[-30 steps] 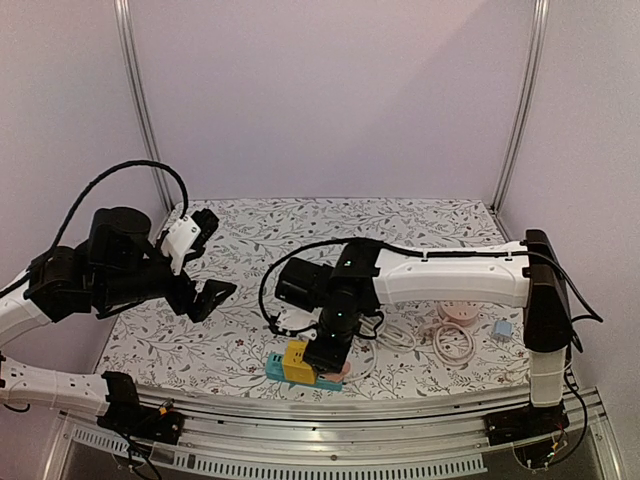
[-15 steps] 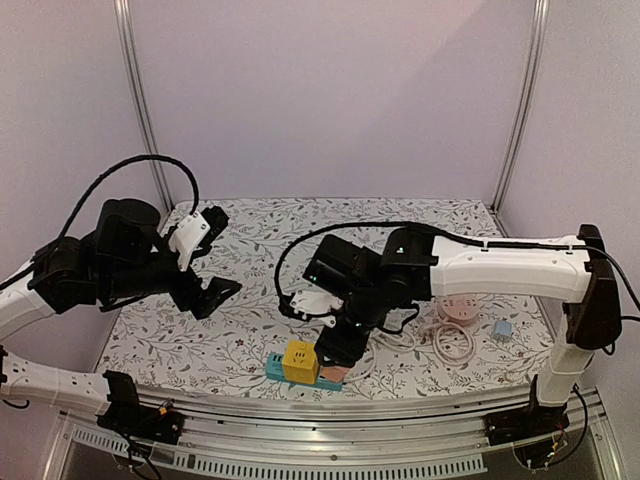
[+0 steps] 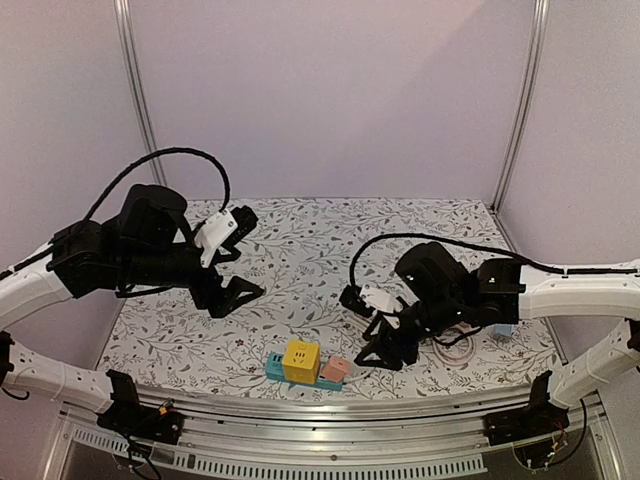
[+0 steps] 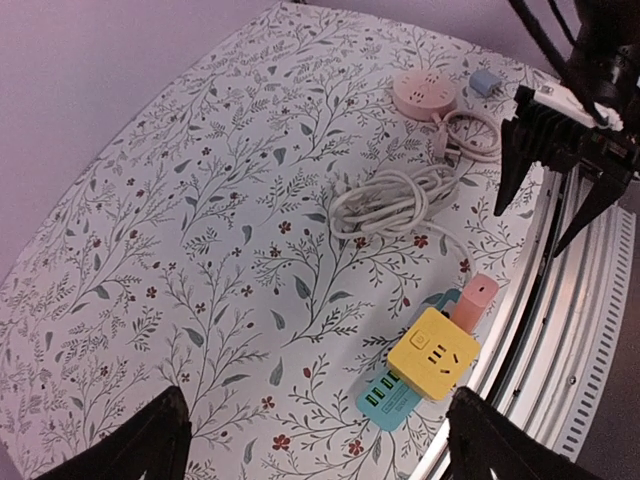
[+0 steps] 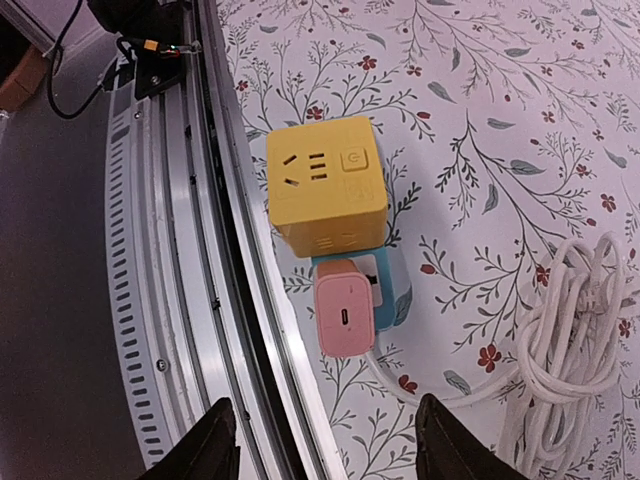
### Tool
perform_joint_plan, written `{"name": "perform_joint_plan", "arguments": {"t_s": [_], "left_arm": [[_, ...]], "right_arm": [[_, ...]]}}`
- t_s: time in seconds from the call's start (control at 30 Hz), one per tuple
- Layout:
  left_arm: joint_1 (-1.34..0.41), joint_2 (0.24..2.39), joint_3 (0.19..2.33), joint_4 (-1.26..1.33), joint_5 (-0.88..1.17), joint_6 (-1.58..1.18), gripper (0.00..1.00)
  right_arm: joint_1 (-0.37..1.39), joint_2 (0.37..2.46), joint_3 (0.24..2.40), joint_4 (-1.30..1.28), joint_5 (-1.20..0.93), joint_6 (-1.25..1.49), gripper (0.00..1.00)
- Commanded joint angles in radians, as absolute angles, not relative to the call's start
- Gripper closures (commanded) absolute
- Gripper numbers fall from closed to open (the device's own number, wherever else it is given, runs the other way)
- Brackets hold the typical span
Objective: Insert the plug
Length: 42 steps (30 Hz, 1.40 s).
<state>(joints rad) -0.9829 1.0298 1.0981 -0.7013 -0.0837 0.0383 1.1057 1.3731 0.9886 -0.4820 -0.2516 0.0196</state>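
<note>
left tool (image 3: 236, 262): jaws wide, aloft | right tool (image 3: 384, 350): jaws apart, angled down

Left arm (image 3: 40, 285) and right arm (image 3: 570, 295): white shells, black joints, looping black cables (image 3: 185, 150), pointed black fingers (image 4: 160, 440).

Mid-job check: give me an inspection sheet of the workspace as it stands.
Surface: floral cloth, lying flat.
Job's things: pink plug sits on teal power strip beside yellow cube, at the near edge.
Clutter: pink round socket, blue adapter.
Grippers: left gripper open, empty; right gripper open, empty, clear of the plug.
Cables: white coil loose on the cloth.
Surroundings: metal rail, plain walls.
</note>
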Motion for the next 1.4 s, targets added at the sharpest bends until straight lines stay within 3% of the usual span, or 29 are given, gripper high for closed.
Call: {"name": "perform_joint_plan", "arguments": {"t_s": [0.0, 0.8, 1.37], "left_arm": [[-0.988, 1.058, 1.137, -0.703, -0.04, 0.041, 0.11], [-1.019, 1.022, 1.126, -0.687, -0.065, -0.046, 0.14], [-1.019, 1.037, 1.132, -0.68, -0.072, -0.037, 0.15]], "right_arm": [[1.107, 1.342, 0.899, -0.279, -0.32, 0.011, 0.42], [1.107, 1.522, 0.82, -0.031, -0.273, -0.07, 0.38], [1.107, 1.594, 0.801, -0.01, -0.349, -0.086, 0.48]]}}
